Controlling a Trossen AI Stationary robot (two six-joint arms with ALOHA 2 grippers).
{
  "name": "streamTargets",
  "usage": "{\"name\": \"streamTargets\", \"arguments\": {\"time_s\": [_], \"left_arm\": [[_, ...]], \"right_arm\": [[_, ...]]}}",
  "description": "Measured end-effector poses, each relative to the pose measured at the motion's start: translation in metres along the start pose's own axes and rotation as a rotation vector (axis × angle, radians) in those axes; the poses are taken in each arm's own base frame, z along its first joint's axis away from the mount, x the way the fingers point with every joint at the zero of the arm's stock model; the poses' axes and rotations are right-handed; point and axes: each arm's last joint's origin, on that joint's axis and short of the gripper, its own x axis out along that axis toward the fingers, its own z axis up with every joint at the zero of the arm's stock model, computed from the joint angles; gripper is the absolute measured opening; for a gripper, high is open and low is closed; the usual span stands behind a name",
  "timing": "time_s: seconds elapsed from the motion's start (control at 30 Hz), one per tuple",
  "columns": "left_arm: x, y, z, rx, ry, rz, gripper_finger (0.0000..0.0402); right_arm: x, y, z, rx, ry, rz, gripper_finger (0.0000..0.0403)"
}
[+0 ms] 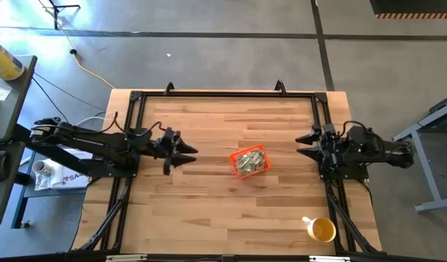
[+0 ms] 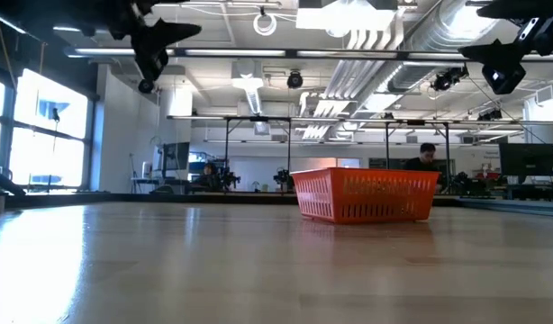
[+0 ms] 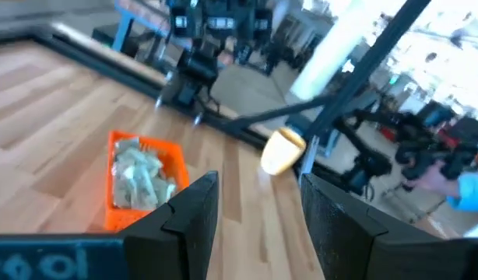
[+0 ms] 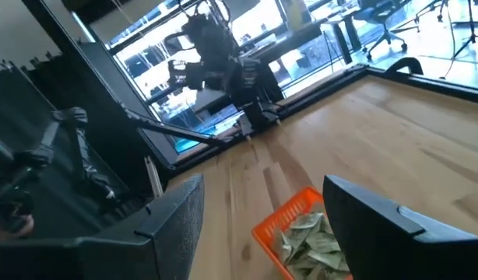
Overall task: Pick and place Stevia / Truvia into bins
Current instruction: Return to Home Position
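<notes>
Stevia packets (image 1: 249,161) lie in a loose heap inside the orange bin (image 1: 234,163), and I see none out on the wood. They are pale green and white. They point every which way in the pile, so I cannot give one line for them all.

I see the bin sitting flat on the table (image 1: 209,204), close to the middle, between my two arms. Its long side runs across from one arm toward the other, turned a little, with the end nearer the right arm a bit closer to the cup. A yellow cup (image 1: 322,230) stands well apart, near the table corner on the right arm's side.

My left claw (image 1: 188,155) is over the table on its own side and points at the bin. Its two fingers are spread and hold nothing. My right claw (image 1: 300,145) is over the table's right edge and also faces the bin, fingers wide apart and bare. From the low camera, both hang up high, off the wood.
</notes>
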Motion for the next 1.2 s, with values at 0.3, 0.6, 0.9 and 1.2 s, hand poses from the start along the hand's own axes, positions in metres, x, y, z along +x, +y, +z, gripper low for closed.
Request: {"name": "streamTargets", "arguments": {"time_s": [0.3, 0.6, 0.9, 1.2], "left_arm": [[-0.053, 0.002, -0.007, -0.004, -0.005, 0.025, 0.0216], [-0.094, 0.004, -0.010, 0.050, -0.029, 0.074, 0.0216], [-0.095, 0.022, -0.043, 0.051, -0.085, 0.021, 0.0216], [-0.091, 0.036, -0.074, 0.025, -0.002, -0.038, 0.0216]], "right_arm": [[0.000, 0.002, 0.002, -0.019, -0.010, 0.039, 0.0252], [0.001, 0.001, 0.001, -0.025, -0.015, 0.019, 0.0252], [0.017, -0.005, -0.010, -0.037, -0.194, 0.103, 0.0252], [0.028, -0.017, -0.031, -0.013, -0.342, 0.136, 0.0252]]}}
